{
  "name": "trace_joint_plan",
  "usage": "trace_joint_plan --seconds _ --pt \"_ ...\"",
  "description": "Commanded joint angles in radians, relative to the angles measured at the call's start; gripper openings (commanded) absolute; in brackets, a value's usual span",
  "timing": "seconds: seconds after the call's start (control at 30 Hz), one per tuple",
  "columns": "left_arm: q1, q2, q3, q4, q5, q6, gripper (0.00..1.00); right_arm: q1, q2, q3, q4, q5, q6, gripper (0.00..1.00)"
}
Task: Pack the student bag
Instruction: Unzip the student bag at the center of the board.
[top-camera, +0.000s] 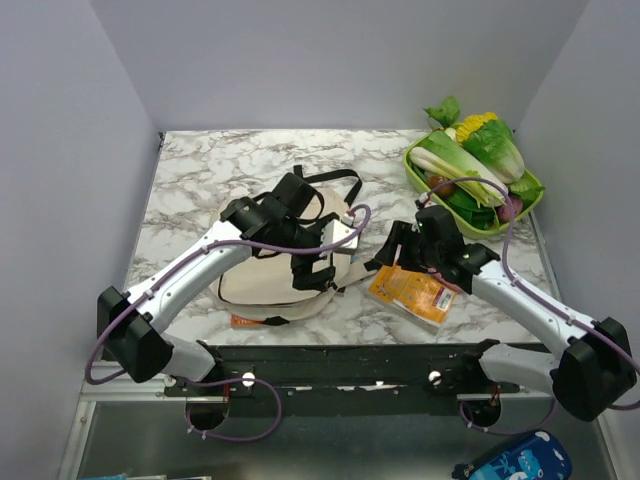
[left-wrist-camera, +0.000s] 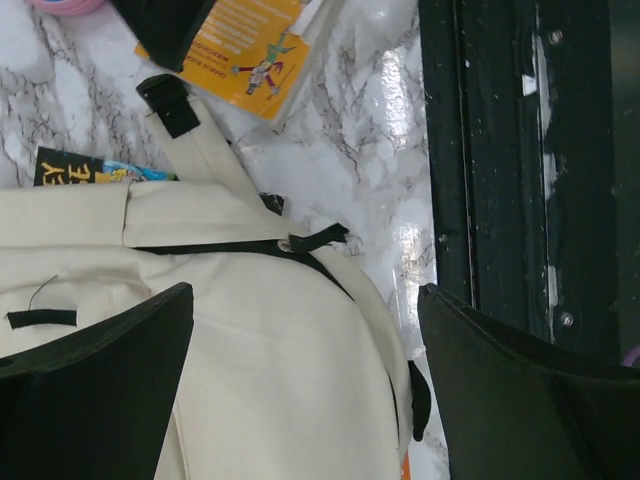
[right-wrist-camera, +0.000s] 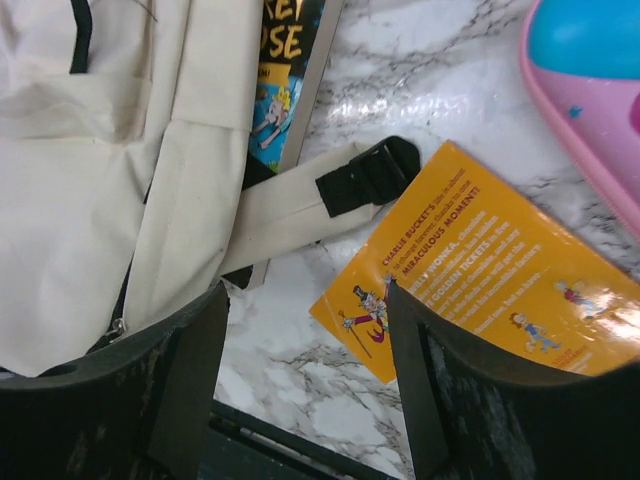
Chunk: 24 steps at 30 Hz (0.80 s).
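The cream student bag (top-camera: 265, 285) lies flat on the marble table, its black straps spread behind it. My left gripper (top-camera: 312, 270) hovers over it, open and empty; in the left wrist view (left-wrist-camera: 305, 370) the bag fabric (left-wrist-camera: 260, 350) fills the gap between the fingers. My right gripper (top-camera: 395, 248) is open and empty just right of the bag. In the right wrist view (right-wrist-camera: 305, 385) it stands over bare marble, between the bag (right-wrist-camera: 90, 150) and an orange paperback (right-wrist-camera: 490, 280). A beige strap with a black buckle (right-wrist-camera: 365, 178) lies beside that book.
The orange paperback (top-camera: 410, 292) lies right of the bag. A second book (right-wrist-camera: 290, 70) pokes out from under the bag. A pink and blue case (right-wrist-camera: 590, 80) lies close by. A green tray of vegetables (top-camera: 420, 175) stands at the back right. The black base rail (left-wrist-camera: 500, 150) runs along the near edge.
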Motion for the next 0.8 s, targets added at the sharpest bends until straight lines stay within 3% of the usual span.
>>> trace_joint_plan --seconds 0.0,0.23,0.63,0.77 --pt "-0.042 -0.075 -0.086 -0.021 -0.004 0.193 0.99 -0.002 0.056 0.047 -0.022 -0.125 0.012 0.73" --pt "-0.046 -0.054 -0.168 0.084 0.024 0.213 0.99 -0.002 0.056 0.048 0.007 -0.139 0.026 0.73" --pt "-0.06 0.064 -0.154 0.203 0.057 0.17 0.98 -0.002 0.042 0.03 0.016 -0.143 0.037 0.72" --pt "-0.062 0.074 -0.157 0.196 0.077 0.178 0.91 -0.002 0.045 0.025 0.018 -0.145 0.034 0.71"
